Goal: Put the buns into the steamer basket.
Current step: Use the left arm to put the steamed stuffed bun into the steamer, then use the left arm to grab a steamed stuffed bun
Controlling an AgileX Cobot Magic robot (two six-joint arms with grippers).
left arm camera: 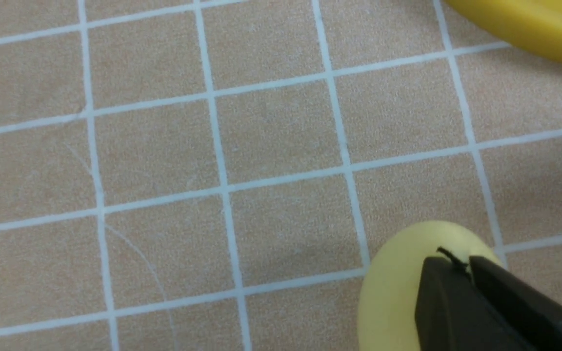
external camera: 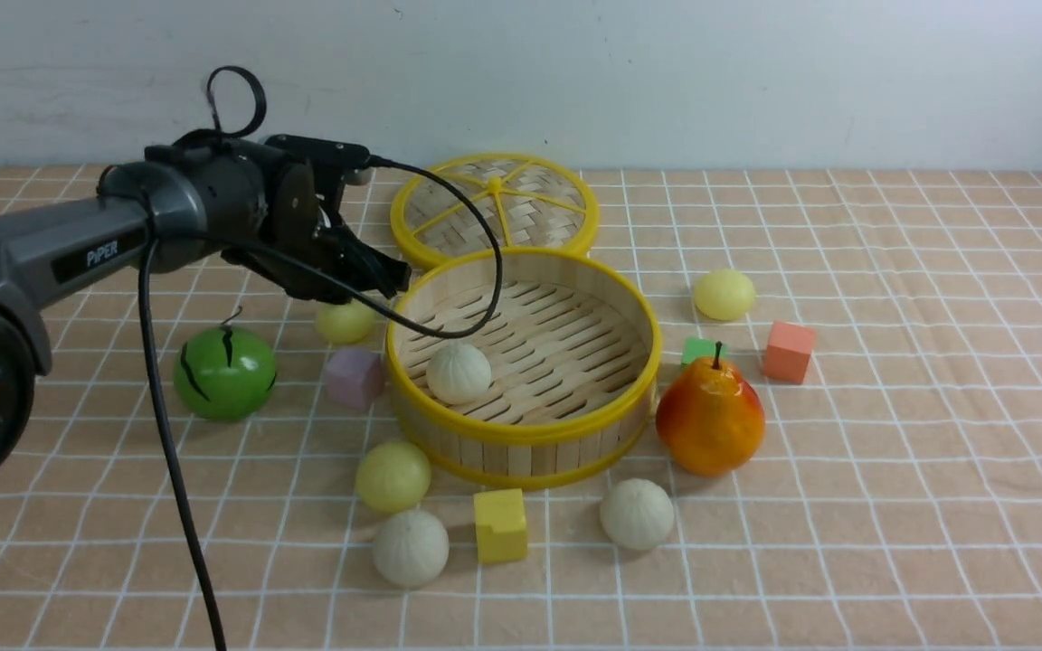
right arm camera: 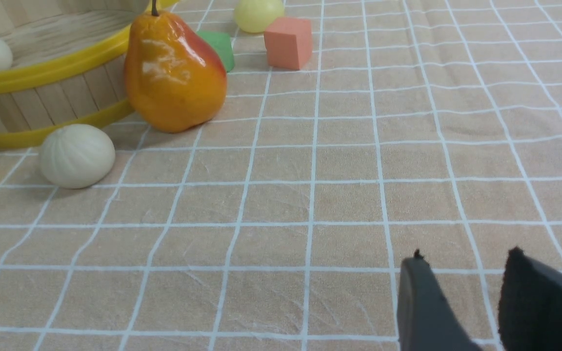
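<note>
A: Well, starting with the steamer basket [external camera: 575,432], what of its contents?
B: Just one off-white bun [external camera: 459,372], resting on the slatted floor toward the left wall. Woven lid [external camera: 494,210] flat on the checked cloth [external camera: 892,506] right behind the basket.
A: And the buns, counted?
B: Six. Three off-white: the one inside, a second [external camera: 410,547] near the yellow cube [external camera: 500,524] in front of the basket, a third [external camera: 637,514] in front of the pear [external camera: 710,418]. Three pale yellow, all out on the cloth: one [external camera: 345,322] just left of the basket, one [external camera: 393,476] by the front wall, one [external camera: 724,294] off to the right.
A: Other pieces?
B: Four cubes: yellow, lilac [external camera: 354,377], green [external camera: 696,349], orange [external camera: 789,351]. One pear, close against the basket's right side. One green striped melon ball [external camera: 224,371], well to the left.
A: Left gripper [left arm camera: 467,267]?
B: Fingers closed tip to tip, gripping nothing, poised right over the yellow bun left of the basket. Touching it or not, hard to say.
A: Right gripper [right arm camera: 465,256]?
B: Fingers parted with a clear gap, empty, low over bare cloth, well apart from the pear and the nearest off-white bun
</note>
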